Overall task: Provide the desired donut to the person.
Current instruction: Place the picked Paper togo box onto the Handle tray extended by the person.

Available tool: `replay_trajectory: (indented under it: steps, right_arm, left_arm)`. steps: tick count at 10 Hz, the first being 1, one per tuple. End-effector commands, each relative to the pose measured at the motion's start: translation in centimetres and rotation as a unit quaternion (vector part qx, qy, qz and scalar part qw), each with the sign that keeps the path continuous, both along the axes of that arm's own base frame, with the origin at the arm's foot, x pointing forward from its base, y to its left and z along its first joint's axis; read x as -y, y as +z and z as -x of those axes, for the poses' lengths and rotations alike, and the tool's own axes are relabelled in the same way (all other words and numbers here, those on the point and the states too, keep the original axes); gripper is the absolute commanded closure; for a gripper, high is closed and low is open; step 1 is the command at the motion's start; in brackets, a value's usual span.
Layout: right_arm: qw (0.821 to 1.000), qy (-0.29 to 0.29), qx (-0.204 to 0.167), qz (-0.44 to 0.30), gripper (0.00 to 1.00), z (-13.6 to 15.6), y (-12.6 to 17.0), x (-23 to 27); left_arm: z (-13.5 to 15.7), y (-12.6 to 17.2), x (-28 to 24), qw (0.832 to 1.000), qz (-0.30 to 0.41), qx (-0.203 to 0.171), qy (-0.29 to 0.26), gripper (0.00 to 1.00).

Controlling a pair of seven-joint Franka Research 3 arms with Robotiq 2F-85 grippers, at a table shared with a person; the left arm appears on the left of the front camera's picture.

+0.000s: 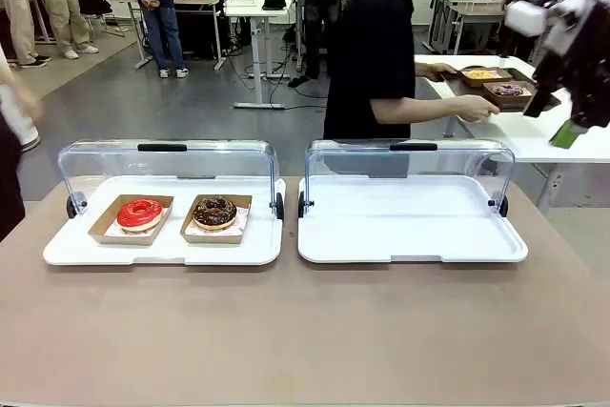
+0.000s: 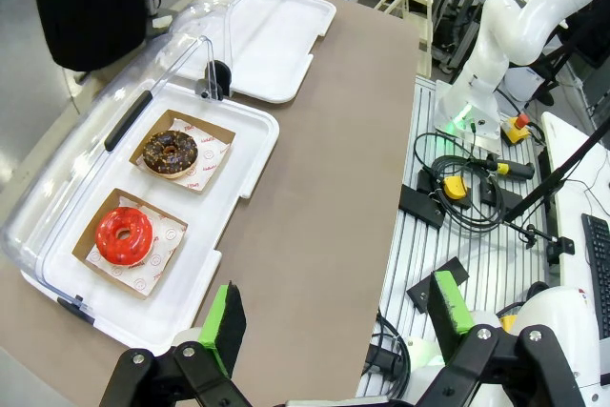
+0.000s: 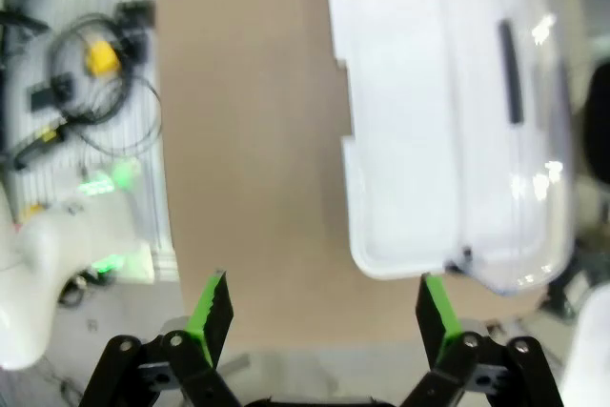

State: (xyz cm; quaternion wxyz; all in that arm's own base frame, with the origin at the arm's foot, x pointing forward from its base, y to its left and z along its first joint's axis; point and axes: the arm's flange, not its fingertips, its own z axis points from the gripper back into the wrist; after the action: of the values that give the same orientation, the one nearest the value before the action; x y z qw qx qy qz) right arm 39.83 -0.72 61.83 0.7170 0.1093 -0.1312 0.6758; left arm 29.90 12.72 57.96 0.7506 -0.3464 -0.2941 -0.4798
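Red donut [image 1: 140,213]; chocolate donut [image 1: 214,212]

— Where are your arms sitting?

— My right arm [image 1: 572,35] is hanging high at the right side, its end effector [image 3: 324,316] spreading its green pads wide, gripping nothing.

— And the left?

— My left end effector [image 2: 335,323] is also gaping, its fingers [image 2: 225,323] standing well apart and holding nothing, hovering above the desk [image 2: 315,235].

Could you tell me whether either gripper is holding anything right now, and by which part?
Nothing is held: the left gripper and right gripper both have their fingers spread apart over the table.
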Motion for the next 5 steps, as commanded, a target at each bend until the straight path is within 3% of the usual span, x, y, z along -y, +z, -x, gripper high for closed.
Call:
replay_trajectory:
  steps: [1,3,5]
  right_arm:
    - [0.982,-0.021,-0.046,-0.182,0.00,-1.0,1.2,6.5]
    - [0.959,-0.027,-0.034,-0.280,0.00,-1.3,-1.1,13.1]
    - [0.939,-0.090,0.023,-0.331,0.00,-0.8,-5.0,18.9]
  left_arm:
    - [0.0,0.1,-0.1,1.000,0.006,0.009,-0.004,0.00]
    - [0.0,0.1,-0.1,1.000,0.006,0.009,-0.004,0.00]
    - [0.0,0.1,-0.1,1.000,0.006,0.009,-0.004,0.00]
